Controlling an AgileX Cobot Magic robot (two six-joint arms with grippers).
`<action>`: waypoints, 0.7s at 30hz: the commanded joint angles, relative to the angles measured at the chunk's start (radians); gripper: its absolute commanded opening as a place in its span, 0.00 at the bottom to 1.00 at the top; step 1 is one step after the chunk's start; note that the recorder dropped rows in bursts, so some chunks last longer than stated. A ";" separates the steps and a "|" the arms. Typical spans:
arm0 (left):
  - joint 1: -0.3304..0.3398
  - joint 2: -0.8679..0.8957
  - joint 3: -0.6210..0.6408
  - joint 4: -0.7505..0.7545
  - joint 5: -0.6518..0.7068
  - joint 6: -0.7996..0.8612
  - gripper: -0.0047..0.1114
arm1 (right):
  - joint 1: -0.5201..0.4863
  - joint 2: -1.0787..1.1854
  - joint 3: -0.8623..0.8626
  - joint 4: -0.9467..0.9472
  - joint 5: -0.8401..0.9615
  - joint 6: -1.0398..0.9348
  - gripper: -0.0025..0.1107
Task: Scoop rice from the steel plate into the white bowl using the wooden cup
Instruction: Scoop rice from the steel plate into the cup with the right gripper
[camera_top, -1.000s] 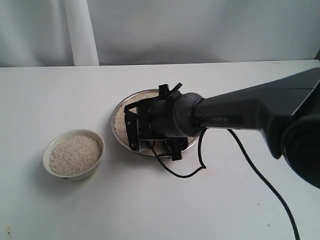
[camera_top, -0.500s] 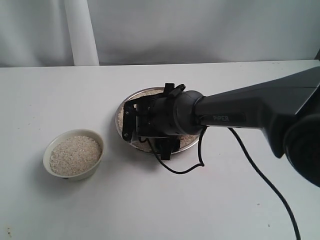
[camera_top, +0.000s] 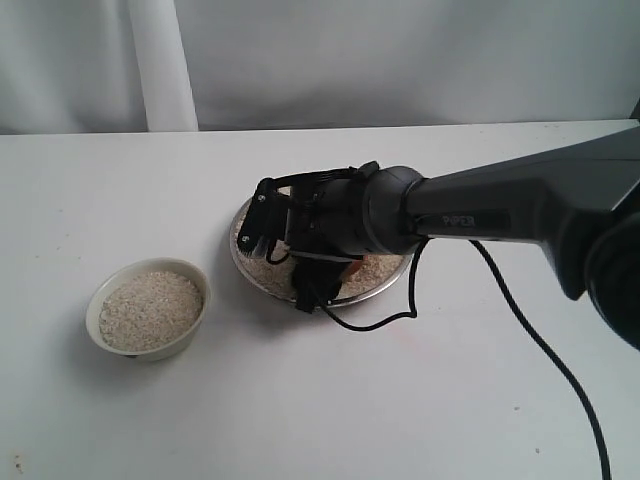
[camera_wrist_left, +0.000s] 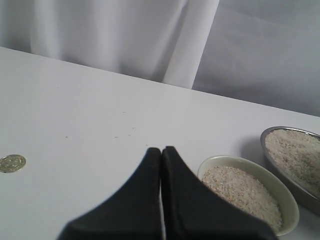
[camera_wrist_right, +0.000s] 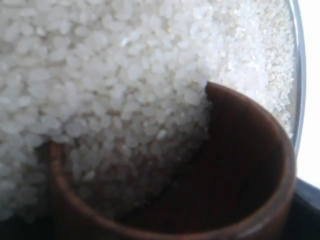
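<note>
The right arm (camera_top: 520, 205) stretched in from 3 o'clock and dipped low over the wide, shiny round steel plate (camera_top: 240, 268) on the white bench (camera_top: 120, 180). The right fingers (camera_top: 300, 262) were clamped on the small reddish-brown wooden cup (camera_wrist_right: 240, 165). The cup was tipped over, not upright. Its open mouth was pushed into the pale rice grains (camera_wrist_right: 100, 75) in the plate. The small round white bowl (camera_top: 150, 350) sat at 8 o'clock from the plate. The left fingers (camera_wrist_left: 150, 175) were pressed together.

Exterior high over the table (camera_top: 150, 420), left wrist low across it, right wrist close-up; steel plate (camera_top: 248, 272) in all.
</note>
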 joint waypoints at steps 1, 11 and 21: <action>-0.005 -0.003 -0.003 -0.002 -0.009 -0.004 0.04 | -0.001 0.019 0.016 0.053 -0.082 0.075 0.07; -0.005 -0.003 -0.003 -0.002 -0.009 -0.004 0.04 | -0.001 0.019 0.016 -0.019 -0.050 0.263 0.07; -0.005 -0.003 -0.003 -0.002 -0.009 -0.004 0.04 | -0.009 -0.015 0.078 -0.135 -0.169 0.487 0.07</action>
